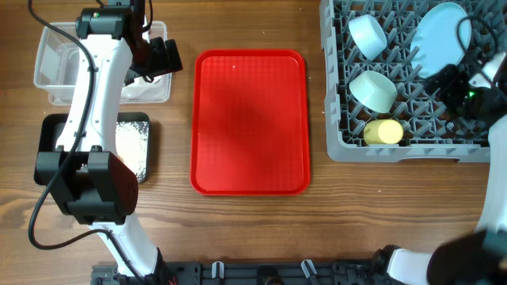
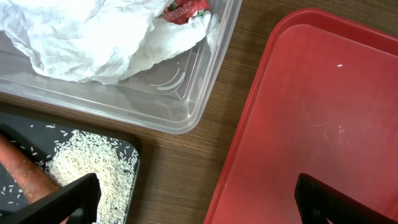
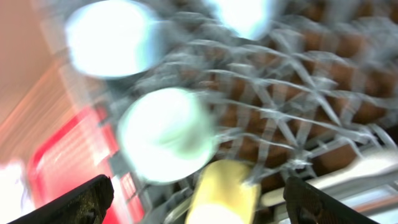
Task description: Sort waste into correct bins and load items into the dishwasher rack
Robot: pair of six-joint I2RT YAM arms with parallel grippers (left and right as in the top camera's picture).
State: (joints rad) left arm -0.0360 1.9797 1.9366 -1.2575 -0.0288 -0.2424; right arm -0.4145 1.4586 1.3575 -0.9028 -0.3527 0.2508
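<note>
Left gripper (image 2: 199, 200) hangs at the far left of the table with its fingers (image 2: 62, 199) spread wide and nothing between them. In its wrist view the clear tub (image 2: 186, 115) lies just beyond the fingers, holding the crumpled white napkin (image 2: 93, 37) with the red-and-white wrapper (image 2: 186, 9) touching its right edge. Nearer than the tub sits the black tray (image 2: 127, 149). It carries a heap of rice (image 2: 93, 171) and the carrot piece (image 2: 25, 171), which touches the rice on its left. The red serving tray (image 2: 311, 124) lies to the right of both bins.

Right gripper (image 3: 199, 200) is over the dishwasher rack (image 1: 341, 119) at the far right, its fingers (image 3: 68, 202) also spread. That wrist view is smeared, but the yellow cup (image 3: 224, 186) shows between the fingers. I cannot tell whether they touch it. Overhead, the cup sits near the rack's near edge, and the pale-green bowl (image 1: 374, 89) is just beyond it. The light-blue bowl (image 1: 367, 33) and light-blue plate (image 1: 440, 32) stand farther back.
</note>
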